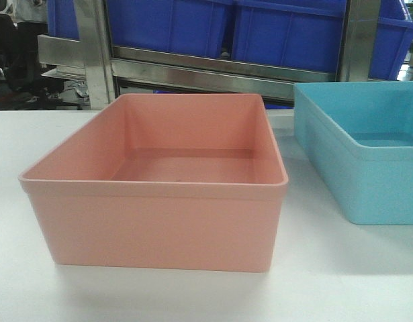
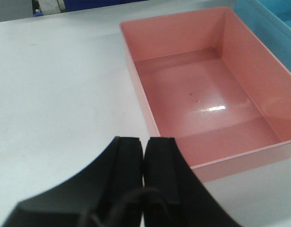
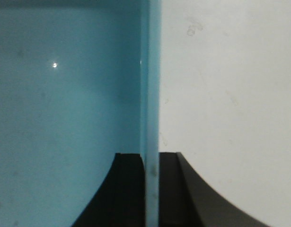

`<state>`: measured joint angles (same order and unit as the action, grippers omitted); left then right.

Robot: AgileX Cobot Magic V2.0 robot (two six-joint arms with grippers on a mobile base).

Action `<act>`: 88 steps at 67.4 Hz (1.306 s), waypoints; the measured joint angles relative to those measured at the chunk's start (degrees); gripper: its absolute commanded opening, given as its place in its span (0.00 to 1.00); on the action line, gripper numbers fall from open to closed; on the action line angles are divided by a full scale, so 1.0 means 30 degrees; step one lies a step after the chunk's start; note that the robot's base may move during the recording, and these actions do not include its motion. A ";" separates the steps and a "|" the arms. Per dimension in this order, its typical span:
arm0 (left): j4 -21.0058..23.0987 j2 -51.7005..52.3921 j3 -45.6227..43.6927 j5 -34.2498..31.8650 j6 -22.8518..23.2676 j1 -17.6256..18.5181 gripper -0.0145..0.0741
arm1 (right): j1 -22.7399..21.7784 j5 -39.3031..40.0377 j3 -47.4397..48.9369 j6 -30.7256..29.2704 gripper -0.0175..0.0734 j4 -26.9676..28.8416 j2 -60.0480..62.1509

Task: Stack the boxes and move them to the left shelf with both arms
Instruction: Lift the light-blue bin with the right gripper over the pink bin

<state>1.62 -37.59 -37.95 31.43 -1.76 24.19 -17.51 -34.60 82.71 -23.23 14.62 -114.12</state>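
The salmon pink box (image 1: 159, 221) stands empty on the white table in the front view; the light sky blue box (image 1: 367, 168) sits to its right, apart from it. In the left wrist view my left gripper (image 2: 144, 142) is shut with nothing in it, hovering over the table just left of the pink box's (image 2: 207, 94) near corner. In the right wrist view my right gripper (image 3: 151, 158) is shut on the blue box's side wall (image 3: 151, 94), one finger inside, one outside. A shelf with steel rails (image 1: 193, 70) shows behind the table.
Dark royal-blue bins (image 1: 260, 27) sit on the rack behind the table. Steel uprights (image 1: 92, 47) stand at the back left and back right. The white tabletop (image 1: 340, 268) runs in front of and beside both boxes.
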 measured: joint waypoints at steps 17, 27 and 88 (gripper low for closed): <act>0.0285 0.0000 0.0000 0.0212 -0.0031 0.0000 0.15 | 0.0000 -0.0581 0.0000 0.0384 0.25 0.0149 0.1156; 0.0489 0.0000 0.0000 0.0325 -0.0031 0.0000 0.15 | 0.0000 -0.1001 0.0000 0.1134 0.25 -0.0028 0.3039; 0.0604 0.0000 0.0000 0.0336 -0.0031 0.0000 0.15 | 0.8764 -0.7280 0.0000 1.8866 0.25 -0.2318 1.1088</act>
<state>3.44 -37.59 -37.95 32.44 -1.86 24.19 8.78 -56.44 82.71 33.37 7.66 -80.85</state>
